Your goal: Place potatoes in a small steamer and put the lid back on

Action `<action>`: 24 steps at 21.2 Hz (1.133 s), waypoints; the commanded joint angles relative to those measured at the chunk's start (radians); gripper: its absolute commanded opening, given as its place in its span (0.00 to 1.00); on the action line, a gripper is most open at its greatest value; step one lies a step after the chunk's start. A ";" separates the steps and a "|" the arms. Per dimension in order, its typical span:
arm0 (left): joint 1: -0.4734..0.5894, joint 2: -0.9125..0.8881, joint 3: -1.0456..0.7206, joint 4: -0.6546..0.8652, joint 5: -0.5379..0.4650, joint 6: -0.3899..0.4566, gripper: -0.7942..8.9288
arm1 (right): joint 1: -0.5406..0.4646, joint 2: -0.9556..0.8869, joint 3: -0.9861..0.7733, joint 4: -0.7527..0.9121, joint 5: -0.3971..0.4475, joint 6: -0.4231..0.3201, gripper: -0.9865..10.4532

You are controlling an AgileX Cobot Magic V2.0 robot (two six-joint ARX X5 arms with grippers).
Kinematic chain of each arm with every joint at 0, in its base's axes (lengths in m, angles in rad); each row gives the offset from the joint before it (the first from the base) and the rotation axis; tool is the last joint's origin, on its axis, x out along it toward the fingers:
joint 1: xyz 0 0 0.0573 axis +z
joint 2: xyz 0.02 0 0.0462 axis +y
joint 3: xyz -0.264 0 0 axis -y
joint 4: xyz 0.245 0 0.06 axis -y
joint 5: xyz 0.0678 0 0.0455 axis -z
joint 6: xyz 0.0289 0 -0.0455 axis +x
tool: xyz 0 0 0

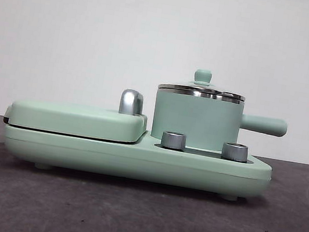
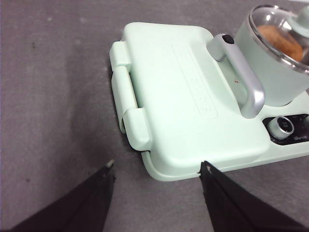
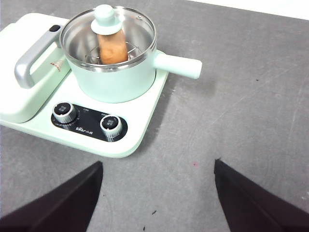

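The small mint-green steamer pot (image 1: 196, 121) stands on the right half of the green cooker base, its handle pointing right. The glass lid (image 3: 110, 36) with its green knob (image 1: 202, 76) sits on the pot. Through the glass the orange-brown potato (image 3: 112, 47) lies inside on a wire rack; it also shows in the left wrist view (image 2: 281, 42). My left gripper (image 2: 157, 169) is open and empty, above the table beside the grill plate's hinge side. My right gripper (image 3: 158, 164) is open and empty, above the table in front of the cooker's knobs. Neither gripper shows in the front view.
The flat green grill plate (image 1: 77, 119) with a chrome handle (image 1: 131, 101) fills the cooker's left half. Two silver knobs (image 1: 173, 140) (image 1: 234, 152) sit on the base's front. The cooker stands on a dark grey table (image 1: 139, 213). A white wall is behind.
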 commanded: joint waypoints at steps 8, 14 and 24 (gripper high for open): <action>0.000 -0.049 0.005 -0.019 0.010 -0.026 0.09 | 0.007 0.004 0.006 0.022 -0.023 0.004 0.10; 0.000 -0.060 0.005 -0.018 0.009 -0.026 0.09 | 0.008 0.002 0.006 0.011 -0.043 0.007 0.10; 0.000 -0.059 0.005 -0.019 0.009 -0.026 0.09 | 0.008 0.003 0.006 0.012 -0.043 0.007 0.10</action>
